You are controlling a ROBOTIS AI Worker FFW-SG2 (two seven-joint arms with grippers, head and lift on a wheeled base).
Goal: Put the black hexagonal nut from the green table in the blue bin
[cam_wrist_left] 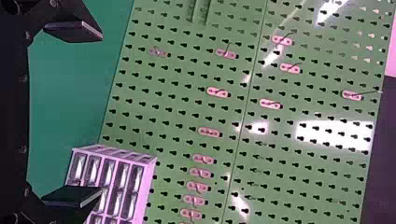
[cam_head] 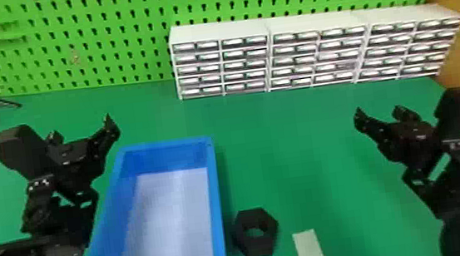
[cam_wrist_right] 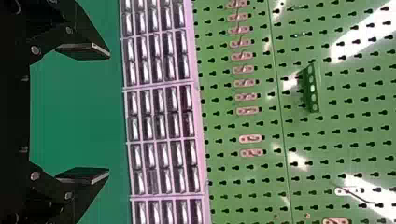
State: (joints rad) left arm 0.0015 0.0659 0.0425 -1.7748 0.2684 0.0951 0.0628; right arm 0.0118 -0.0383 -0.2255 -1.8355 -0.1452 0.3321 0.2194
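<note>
Plainly lying flat on the green bench (cam_head: 307, 149), just to the right of the blue bin (cam_head: 166, 158) by its near half: the black hexagonal nut (cam_head: 258, 246), turning its hole upward and touching neither gripping tool. Lying slightly nearer than the nut, farther right of the bin: a pale strip (cam_head: 310, 249).

Judging by that layout, only beginning the job, with grasping coming first and placing afterwards. Probably calling for the right end effector (cam_wrist_right: 109, 113): swinging back toward the bin's right side, lowering over the nut, closing across two flat faces, then lifting clear of the bin's rim. Possibly risking a knock against the bin's wall, lying so near.

Hanging well to the right of the bin, raised above the bench, pointing forward and slightly inward, spreading both fingers wide around nothing. Likewise hanging by the bin's far left corner, the left end effector (cam_wrist_left: 101, 113), also holding its fingers well apart and gripping nothing.
</note>
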